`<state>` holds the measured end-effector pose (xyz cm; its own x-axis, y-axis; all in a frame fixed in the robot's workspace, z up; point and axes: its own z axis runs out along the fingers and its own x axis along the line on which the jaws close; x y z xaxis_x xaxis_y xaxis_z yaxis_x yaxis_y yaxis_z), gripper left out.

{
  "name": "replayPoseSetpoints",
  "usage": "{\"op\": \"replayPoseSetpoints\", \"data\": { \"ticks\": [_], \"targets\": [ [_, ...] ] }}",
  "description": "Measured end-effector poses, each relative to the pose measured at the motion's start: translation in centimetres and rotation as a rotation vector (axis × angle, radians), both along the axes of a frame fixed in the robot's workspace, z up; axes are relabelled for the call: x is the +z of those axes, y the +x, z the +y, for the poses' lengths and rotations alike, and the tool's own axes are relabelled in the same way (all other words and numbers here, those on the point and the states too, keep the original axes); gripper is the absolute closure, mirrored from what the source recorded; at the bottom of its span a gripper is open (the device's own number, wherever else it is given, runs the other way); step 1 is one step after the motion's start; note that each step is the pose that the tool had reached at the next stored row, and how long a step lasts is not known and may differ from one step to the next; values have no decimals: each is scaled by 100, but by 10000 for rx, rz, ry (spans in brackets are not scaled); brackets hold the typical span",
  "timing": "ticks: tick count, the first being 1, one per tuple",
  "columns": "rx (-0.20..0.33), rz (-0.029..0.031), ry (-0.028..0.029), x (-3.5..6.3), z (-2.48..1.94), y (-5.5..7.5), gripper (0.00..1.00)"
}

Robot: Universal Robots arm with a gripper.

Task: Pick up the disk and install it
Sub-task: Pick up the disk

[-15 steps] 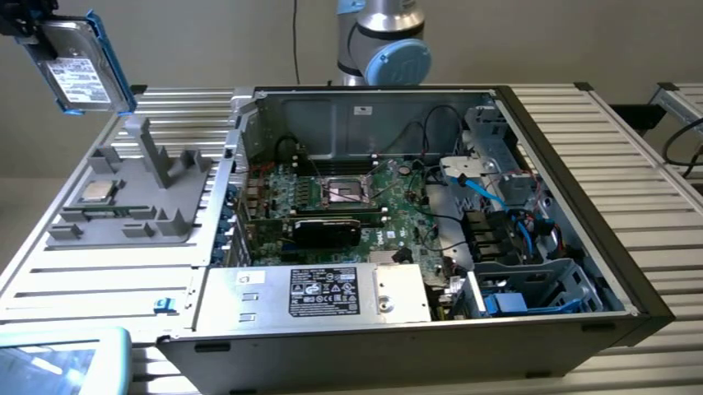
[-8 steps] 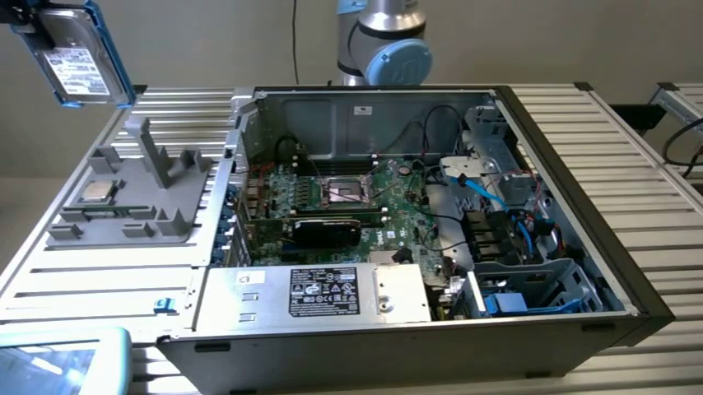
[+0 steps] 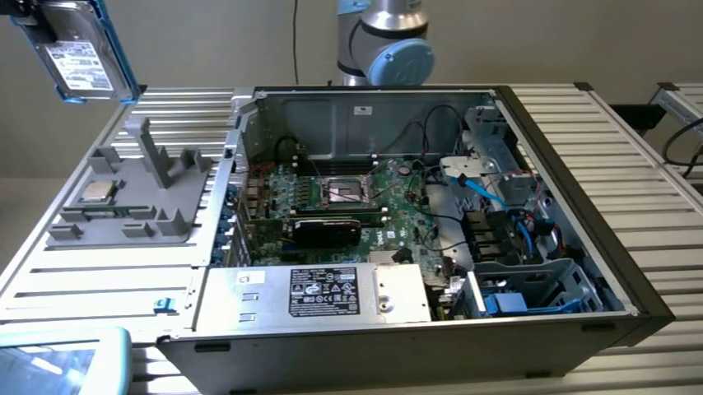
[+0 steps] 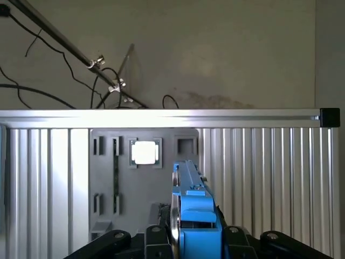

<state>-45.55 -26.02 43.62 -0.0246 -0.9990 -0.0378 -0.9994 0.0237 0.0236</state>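
Gripper [image 4: 193, 244] closed on the disk [image 4: 191, 208], clamping the blue-framed drive edge-on between its black fingers [image 4: 156, 237], as seen from the wrist. Beyond the tool lie a grey holder [image 4: 161, 183] bearing a square chip [image 4: 144, 152], the ribbed metal table [image 4: 259, 178], and a beige wall [image 4: 226, 48] crossed by a slanting metal rod [image 4: 54, 33]. In the exterior view, the disk [image 3: 79, 51] hangs high over the table [image 3: 615, 148], above the holder [image 3: 132, 206]. The open computer [image 3: 439, 222] sits lower, well apart from the tool, with the arm [image 3: 384, 37] rising at its far side.
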Motion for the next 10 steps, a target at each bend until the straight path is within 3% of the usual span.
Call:
{"op": "replayPoseSetpoints", "data": {
  "ticks": [10],
  "targets": [
    [2,-1,0,201,-124,170,63]
  ]
}}
